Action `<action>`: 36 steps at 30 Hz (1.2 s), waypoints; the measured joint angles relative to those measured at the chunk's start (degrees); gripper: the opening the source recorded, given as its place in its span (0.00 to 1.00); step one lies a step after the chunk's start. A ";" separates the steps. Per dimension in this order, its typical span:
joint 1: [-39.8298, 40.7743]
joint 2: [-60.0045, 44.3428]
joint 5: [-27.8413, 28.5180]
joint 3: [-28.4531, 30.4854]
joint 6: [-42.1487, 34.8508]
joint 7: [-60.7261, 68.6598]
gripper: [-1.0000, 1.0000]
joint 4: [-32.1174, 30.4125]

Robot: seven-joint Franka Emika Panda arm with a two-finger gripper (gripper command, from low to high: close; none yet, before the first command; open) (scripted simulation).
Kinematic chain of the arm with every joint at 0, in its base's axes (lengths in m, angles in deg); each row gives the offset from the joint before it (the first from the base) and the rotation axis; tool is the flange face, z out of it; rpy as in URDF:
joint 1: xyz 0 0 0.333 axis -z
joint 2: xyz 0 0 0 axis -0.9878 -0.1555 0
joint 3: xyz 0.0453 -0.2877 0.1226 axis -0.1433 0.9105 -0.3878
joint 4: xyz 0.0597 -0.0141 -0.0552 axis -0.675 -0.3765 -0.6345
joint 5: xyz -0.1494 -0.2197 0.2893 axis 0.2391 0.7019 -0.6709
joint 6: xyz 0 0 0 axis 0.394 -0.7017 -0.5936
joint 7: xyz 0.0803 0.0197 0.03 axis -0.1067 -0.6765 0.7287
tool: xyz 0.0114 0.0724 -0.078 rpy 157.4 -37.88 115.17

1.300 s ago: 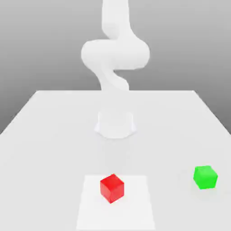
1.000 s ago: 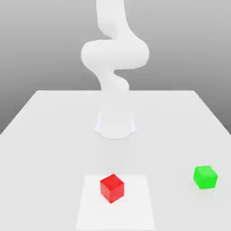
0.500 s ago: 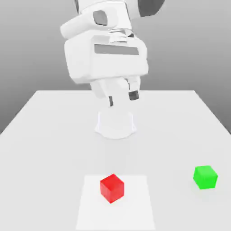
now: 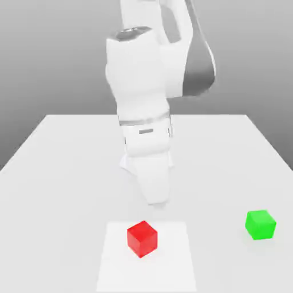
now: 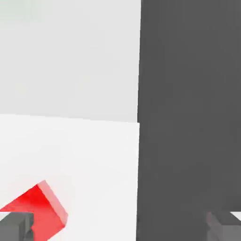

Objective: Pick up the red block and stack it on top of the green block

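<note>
The bench [image 4: 57, 171] carries both cubes. The arm [image 4: 146, 86] reaches down over its centre; the gripper [image 5: 122, 228] is spread wide — released, grasping nothing. A paler square patch [image 4: 171, 263] lies at the near edge. The red block [image 4: 142, 238] sits on it, below the gripper. The green block [image 4: 260, 224] rests at 3 o'clock of the red one — well apart
</note>
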 joint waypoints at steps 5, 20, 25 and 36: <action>-0.68 -3.96 1.13 0.82 2.71 11.45 0.50 -2.61; 1.40 -13.68 -1.78 -1.97 10.85 29.10 0.50 -4.43; 5.19 -17.96 -9.93 -7.64 13.49 35.02 0.50 -3.60; 12.31 -22.95 -20.15 -17.09 16.33 42.55 0.00 -2.56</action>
